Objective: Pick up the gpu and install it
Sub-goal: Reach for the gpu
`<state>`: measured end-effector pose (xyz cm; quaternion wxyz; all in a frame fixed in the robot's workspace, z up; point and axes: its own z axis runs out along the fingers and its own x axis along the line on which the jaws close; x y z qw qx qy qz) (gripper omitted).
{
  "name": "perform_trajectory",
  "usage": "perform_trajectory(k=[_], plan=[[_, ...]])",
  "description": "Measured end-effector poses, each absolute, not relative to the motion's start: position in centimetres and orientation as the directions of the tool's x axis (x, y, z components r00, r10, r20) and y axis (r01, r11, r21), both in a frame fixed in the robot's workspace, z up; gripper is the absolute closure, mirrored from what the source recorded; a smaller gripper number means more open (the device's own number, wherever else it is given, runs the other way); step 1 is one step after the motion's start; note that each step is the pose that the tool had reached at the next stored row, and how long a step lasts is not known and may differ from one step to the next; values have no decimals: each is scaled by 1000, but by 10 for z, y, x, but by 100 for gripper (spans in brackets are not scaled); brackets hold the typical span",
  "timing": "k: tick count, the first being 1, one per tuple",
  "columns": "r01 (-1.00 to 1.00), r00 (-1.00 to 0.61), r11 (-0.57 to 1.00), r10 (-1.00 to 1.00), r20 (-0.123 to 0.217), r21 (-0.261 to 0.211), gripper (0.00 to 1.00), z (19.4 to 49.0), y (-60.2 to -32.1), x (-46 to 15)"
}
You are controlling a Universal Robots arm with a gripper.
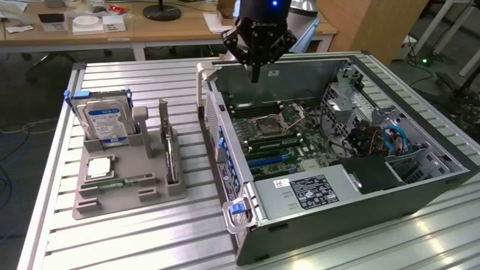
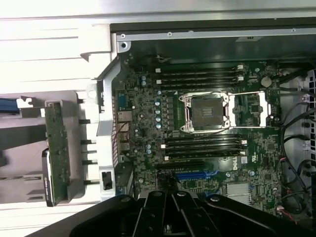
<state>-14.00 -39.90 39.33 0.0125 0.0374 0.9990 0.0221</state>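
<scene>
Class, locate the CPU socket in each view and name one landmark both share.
Exterior view: CPU socket, inside the open case, about mid-picture.
Wrist view: CPU socket, between the two banks of memory slots.
Shared landmark: the blue slot.

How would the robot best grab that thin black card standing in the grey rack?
Probably by its free top edge, coming straight down from above, with a finger on each broad face. The gpu stands upright on its long edge in a slot of the grey holder, which covers its bottom edge.
</scene>
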Motion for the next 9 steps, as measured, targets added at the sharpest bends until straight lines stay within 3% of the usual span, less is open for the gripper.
perform_trajectory(k=[9], plan=[[74,-997,996,75,-23,45,90,393,-399,-159]])
